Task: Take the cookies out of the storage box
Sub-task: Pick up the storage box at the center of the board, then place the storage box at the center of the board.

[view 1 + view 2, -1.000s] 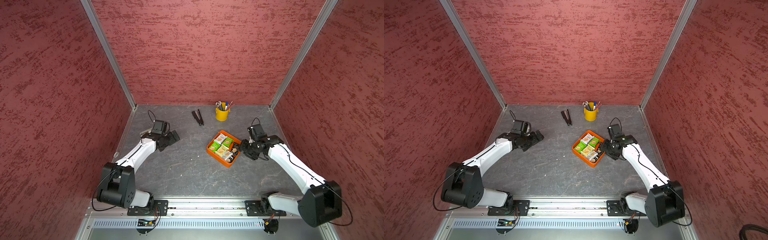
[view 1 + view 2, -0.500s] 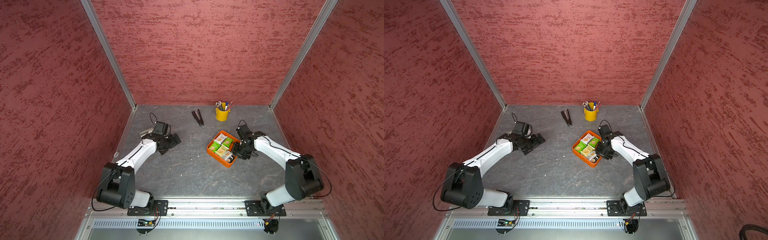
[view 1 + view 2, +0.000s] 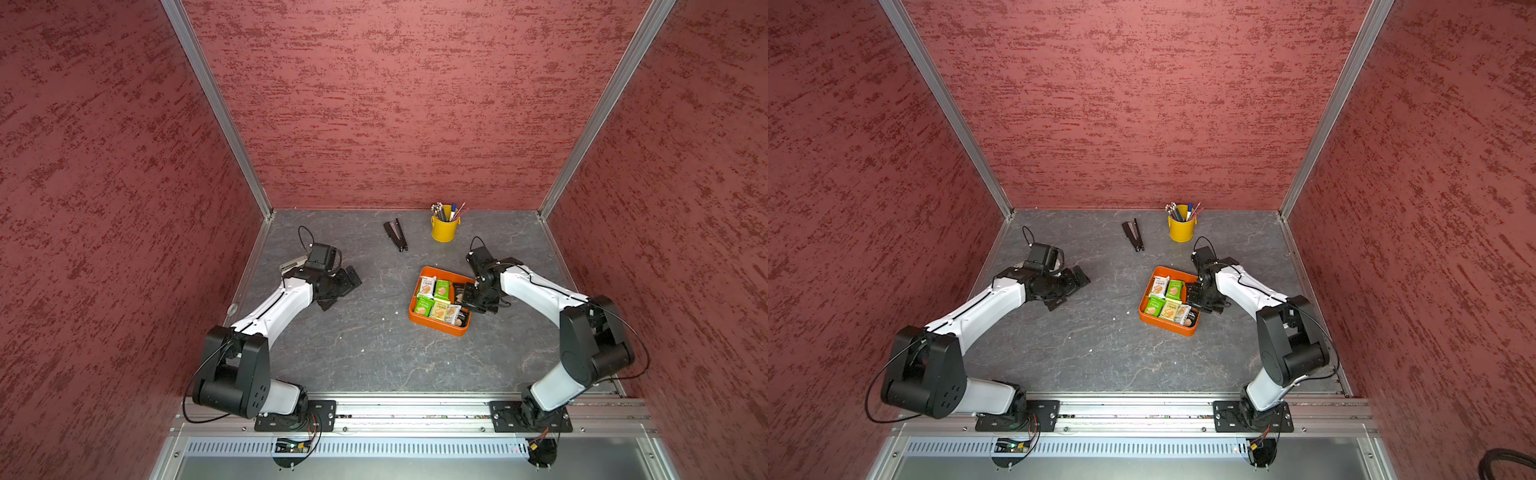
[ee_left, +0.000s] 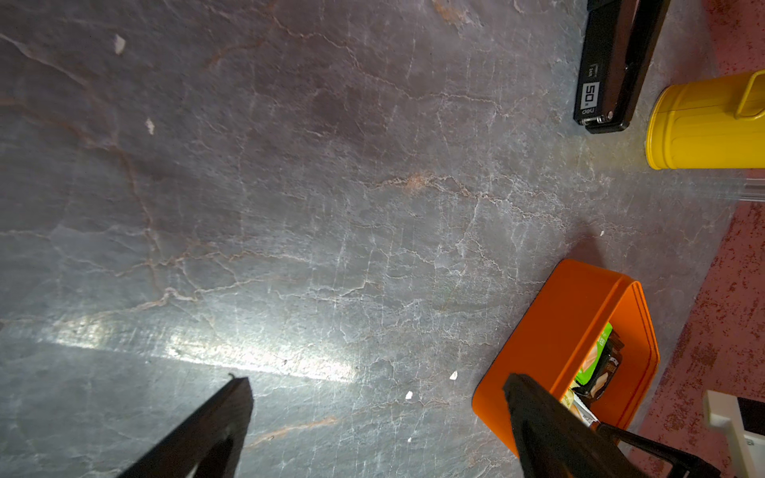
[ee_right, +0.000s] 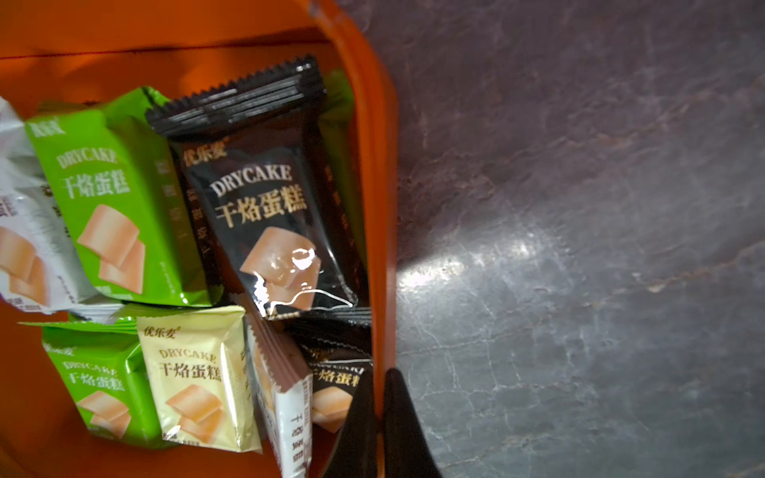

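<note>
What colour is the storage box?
The storage box is orange; the right wrist view shows it best.

Glossy crinkled film on the cookies [image 5: 269,231], crimped at the ends, and the storage box [image 4: 571,323] holding them is smooth orange plastic, satin rather than shiny. The table [image 4: 289,207] looks like grey veined stone, polished enough to glare, the far yellow bucket [image 4: 703,124] shines like painted metal, and the walls [image 3: 415,104] are rough and matt.

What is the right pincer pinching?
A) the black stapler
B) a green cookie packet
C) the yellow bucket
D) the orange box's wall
D: in the right wrist view the right pincer has one finger inside and one outside the orange box, shut on its wall.
</note>
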Motion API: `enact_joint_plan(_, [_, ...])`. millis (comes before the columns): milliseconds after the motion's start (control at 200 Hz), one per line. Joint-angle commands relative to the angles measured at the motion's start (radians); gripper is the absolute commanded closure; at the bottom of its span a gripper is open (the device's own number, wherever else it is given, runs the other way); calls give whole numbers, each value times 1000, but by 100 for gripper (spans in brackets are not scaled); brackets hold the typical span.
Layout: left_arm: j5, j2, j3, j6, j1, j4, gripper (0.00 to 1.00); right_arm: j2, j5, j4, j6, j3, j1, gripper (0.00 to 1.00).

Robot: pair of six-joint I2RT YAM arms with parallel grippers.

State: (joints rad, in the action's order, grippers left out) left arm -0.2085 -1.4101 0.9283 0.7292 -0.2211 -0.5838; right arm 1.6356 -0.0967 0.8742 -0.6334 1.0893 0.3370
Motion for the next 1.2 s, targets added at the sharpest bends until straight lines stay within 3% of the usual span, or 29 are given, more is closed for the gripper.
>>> enact_joint_plan(0, [1,35,-19,33,-4,9,0,-1,-28,31,99,93,9,100])
enact_joint_plan(311, [6,43,-38,64,-4,30,0,96,-37,115,256,280,119,100])
enact_joint_plan(581, [3,75,-72,63,-3,25,0,218,-17,117,301,368,208,100])
enact_joint_plan(882, [22,136,-102,50,-4,-10,0,286,-27,108,304,393,232,100])
enact_joint_plan(1197, [0,152,-106,25,-3,-44,0,209,11,176,292,411,234,62])
